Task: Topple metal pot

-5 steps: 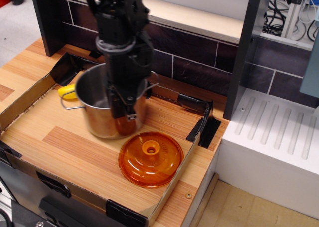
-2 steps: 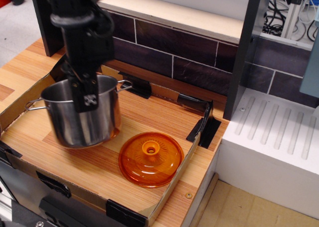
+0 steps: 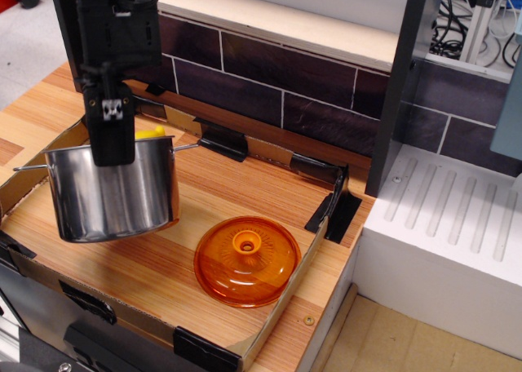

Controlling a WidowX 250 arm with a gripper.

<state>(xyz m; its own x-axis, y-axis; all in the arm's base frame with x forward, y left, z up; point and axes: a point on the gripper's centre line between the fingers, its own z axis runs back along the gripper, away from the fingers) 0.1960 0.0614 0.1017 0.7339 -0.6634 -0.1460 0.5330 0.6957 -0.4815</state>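
The shiny metal pot [image 3: 122, 197] stands upright, or nearly so, at the left of the cardboard tray [image 3: 269, 323], close to the tray's left wall. Its thin wire handles stick out left and right at the rim. My black gripper [image 3: 112, 150] comes down from above and is shut on the pot's rim, one finger showing on the outside of the near wall. I cannot tell whether the pot's base touches the wooden floor.
An orange translucent domed lid [image 3: 247, 260] lies on the tray floor right of the pot. A yellow object [image 3: 149, 133] shows just behind the pot's rim. A dark tiled back wall [image 3: 310, 95] and a white ribbed drainboard [image 3: 457, 217] lie beyond.
My gripper has carried the pot from the tray's middle to the left and slightly forward, away from the lid. The pot stays upright. The lid has not moved.
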